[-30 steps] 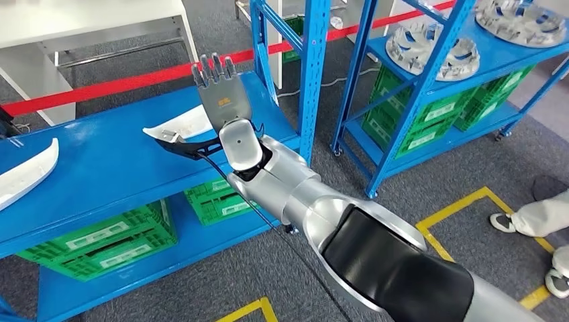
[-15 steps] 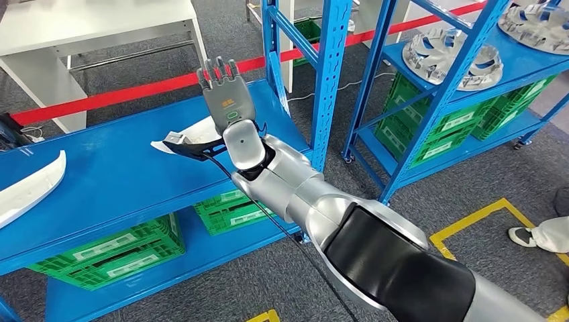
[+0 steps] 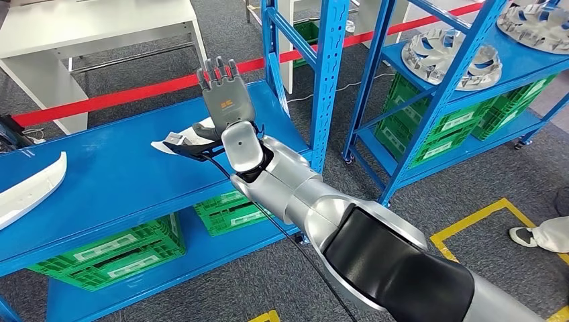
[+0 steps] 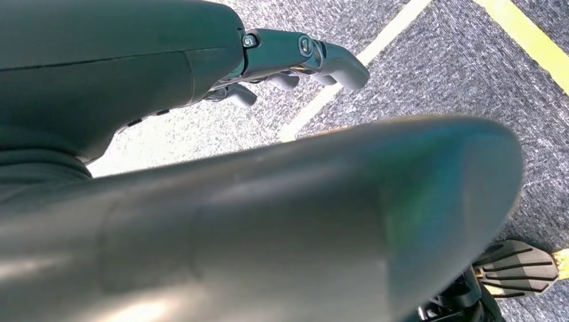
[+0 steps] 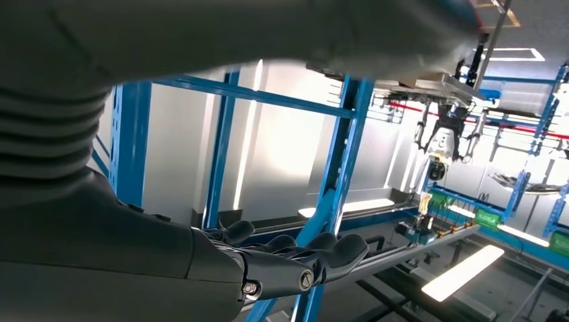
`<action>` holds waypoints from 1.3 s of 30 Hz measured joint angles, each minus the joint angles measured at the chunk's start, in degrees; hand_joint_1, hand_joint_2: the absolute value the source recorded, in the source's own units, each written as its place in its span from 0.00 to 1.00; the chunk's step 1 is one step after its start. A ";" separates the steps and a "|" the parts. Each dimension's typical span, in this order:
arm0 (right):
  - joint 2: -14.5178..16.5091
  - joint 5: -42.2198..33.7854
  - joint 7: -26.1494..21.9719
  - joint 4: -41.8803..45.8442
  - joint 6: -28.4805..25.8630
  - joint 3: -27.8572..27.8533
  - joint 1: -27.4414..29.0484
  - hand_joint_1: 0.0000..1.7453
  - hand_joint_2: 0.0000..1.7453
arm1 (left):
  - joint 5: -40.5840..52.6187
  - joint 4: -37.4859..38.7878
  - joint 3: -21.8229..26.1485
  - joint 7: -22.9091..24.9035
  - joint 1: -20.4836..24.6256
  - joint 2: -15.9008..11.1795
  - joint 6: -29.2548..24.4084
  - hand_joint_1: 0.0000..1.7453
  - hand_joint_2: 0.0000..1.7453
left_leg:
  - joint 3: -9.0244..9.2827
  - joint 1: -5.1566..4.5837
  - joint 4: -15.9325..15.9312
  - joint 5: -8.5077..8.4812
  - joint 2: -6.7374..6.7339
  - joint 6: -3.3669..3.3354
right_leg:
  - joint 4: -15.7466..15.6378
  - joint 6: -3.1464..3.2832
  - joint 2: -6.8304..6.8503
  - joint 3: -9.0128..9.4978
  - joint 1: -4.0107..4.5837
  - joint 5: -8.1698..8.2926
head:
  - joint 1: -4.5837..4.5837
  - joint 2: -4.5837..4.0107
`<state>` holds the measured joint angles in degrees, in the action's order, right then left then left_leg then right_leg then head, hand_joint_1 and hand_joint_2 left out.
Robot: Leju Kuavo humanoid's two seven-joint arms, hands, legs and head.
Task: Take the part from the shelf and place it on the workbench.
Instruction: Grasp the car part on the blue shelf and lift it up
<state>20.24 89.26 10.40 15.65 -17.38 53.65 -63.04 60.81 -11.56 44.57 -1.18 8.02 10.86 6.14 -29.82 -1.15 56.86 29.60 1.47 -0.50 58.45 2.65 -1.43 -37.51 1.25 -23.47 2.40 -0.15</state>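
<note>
A white curved part [image 3: 180,139] lies on the blue shelf board [image 3: 114,174]. My right arm reaches in from the lower right. My right hand [image 3: 227,100] hovers flat over the part's right end, back of the hand towards the head camera, fingers straight and pointing away. Its thumb [image 3: 205,130] lies across the part's near side; nothing is gripped. The right wrist view has the fingers [image 5: 302,260] stretched out before blue uprights. In the left wrist view my left hand [image 4: 295,60] hangs over grey floor, holding nothing.
A second white part [image 3: 27,180] lies at the shelf's left end. Green crates [image 3: 100,245] sit below. A blue upright [image 3: 330,74] stands right of my hand. Silver wheel-like parts [image 3: 451,57] fill the right rack. A white table [image 3: 94,27] stands behind red tape. A person's shoe [image 3: 540,236] is at right.
The head view shifted slightly a second ago. Since then the right hand has stayed over the part, and its thumb has come out across the part's near side.
</note>
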 joint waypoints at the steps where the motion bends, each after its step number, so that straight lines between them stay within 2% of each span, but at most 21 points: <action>1: 0.00 0.00 0.00 0.00 0.00 0.01 0.00 0.00 0.00 | 0.00 0.00 0.01 0.00 -0.01 0.00 0.00 0.00 0.00 | 0.10 0.00 0.00 -0.01 0.00 0.01 | 0.00 0.00 0.00 0.00 0.00 0.01 | 0.00 0.00; 16: -0.03 -0.32 1.04 -0.05 0.62 0.03 -0.02 0.00 0.00 | -0.08 0.01 0.01 0.36 -0.23 0.38 0.00 0.00 0.00 | 0.33 -0.15 0.06 0.06 0.00 -0.07 | -0.07 -0.05 -0.01 0.01 -0.12 0.01 | 0.00 0.00; 23: -0.42 -0.31 0.89 -0.17 0.74 0.03 -0.02 0.00 0.00 | 0.27 0.00 -0.03 0.08 -0.25 0.42 0.00 0.00 0.00 | 0.24 -0.40 0.28 0.11 0.01 -0.38 | -0.13 -0.53 -0.02 0.02 -0.39 0.15 | 0.00 0.00; 27: -0.51 0.08 0.68 -0.17 0.74 0.03 -0.05 0.00 0.00 | 0.22 -0.01 -0.01 0.39 -0.22 0.40 0.00 0.00 0.00 | 0.37 -0.43 -0.06 -0.31 -0.12 -1.05 | -0.10 -1.14 -0.03 -0.05 -0.58 0.24 | -0.02 0.00; 29: -0.55 0.31 0.71 -0.17 0.74 0.03 -0.16 0.00 0.00 | 0.21 -0.04 -0.01 0.29 -0.19 0.34 0.00 0.00 0.00 | 0.65 -0.10 -0.61 -0.73 -0.32 -1.44 | 2.26 -1.63 0.22 -1.26 -0.51 -1.17 | 0.07 0.00; 31: -0.64 0.47 0.75 -0.17 0.74 0.03 -0.16 0.00 0.00 | 0.21 -0.08 -0.01 0.23 -0.20 0.25 0.00 0.00 0.00 | 0.77 0.05 -0.72 -0.80 -0.51 -1.61 | 9.16 -2.06 0.59 -4.69 -0.71 -4.34 | 0.15 0.00; 32: -0.73 0.54 0.79 -0.18 0.74 0.03 -0.05 0.00 0.25 | 0.20 -0.09 -0.01 0.22 -0.22 0.20 0.00 0.00 0.00 | 0.78 0.06 -0.67 -0.72 -0.58 -1.63 | 13.12 -2.21 0.74 -6.73 -0.88 -5.71 | 0.16 0.00; 33: -0.85 0.58 0.87 -0.20 0.73 0.03 0.09 0.00 0.50 | 0.20 -0.09 -0.01 0.26 -0.24 0.16 0.00 0.00 0.00 | 0.81 0.06 -0.59 -0.59 -0.62 -1.61 | 15.81 -2.30 0.85 -8.24 -1.03 -6.27 | 0.15 0.00; 34: -0.98 0.61 0.99 -0.22 0.68 0.03 0.18 0.00 0.75 | 0.20 -0.09 -0.01 0.30 -0.24 0.12 0.00 0.00 0.00 | 0.87 0.06 -0.48 -0.42 -0.63 -1.53 | 16.34 -2.33 0.95 -8.71 -1.14 -5.75 | 0.17 0.00; 35: -1.07 0.62 1.16 -0.25 0.62 0.04 0.20 0.00 1.00 | 0.17 -0.09 -0.01 0.33 -0.24 0.10 0.00 0.00 0.00 | 0.99 0.07 -0.33 -0.16 -0.62 -1.42 | 14.52 -2.29 1.05 -7.98 -1.23 -4.23 | 0.16 0.00; 36: -1.12 0.63 1.36 -0.26 0.56 0.08 0.15 0.00 1.00 | 0.13 -0.09 -0.01 0.38 -0.24 0.09 0.00 0.00 0.00 | 1.18 0.07 -0.11 0.20 -0.62 -1.27 | 10.60 -2.18 1.12 -6.17 -1.28 -2.09 | 0.17 0.00; 37: -1.16 0.64 1.54 -0.26 0.52 0.14 0.07 0.00 1.00 | 0.09 -0.10 -0.01 0.40 -0.21 0.09 0.00 0.00 0.00 | 1.27 0.04 0.07 0.66 -0.65 -1.07 | 6.67 -2.02 1.17 -4.20 -1.26 -0.75 | 0.14 0.00; 38: -1.18 0.65 1.70 -0.26 0.50 0.22 0.00 0.00 1.00 | 0.06 -0.11 -0.01 0.44 -0.15 0.07 0.00 0.00 0.00 | 1.24 0.01 0.25 1.24 -0.68 -0.83 | 3.48 -1.86 1.17 -2.52 -1.19 -0.12 | 0.13 0.00; 39: -1.22 0.65 1.81 -0.26 0.51 0.29 -0.04 0.00 1.00 | 0.06 -0.14 -0.01 0.46 -0.10 0.05 0.00 0.00 0.00 | 1.21 0.00 0.31 1.80 -0.72 -0.58 | 1.58 -1.69 1.15 -1.45 -1.07 -0.27 | 0.12 0.00</action>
<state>19.02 89.91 12.22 15.39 -16.86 53.95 -63.09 60.87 -11.70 44.56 -0.72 7.92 10.91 6.14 -28.61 -1.15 57.17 31.41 0.74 -1.08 60.03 0.96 -0.28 -38.96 0.17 -23.74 2.52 -0.15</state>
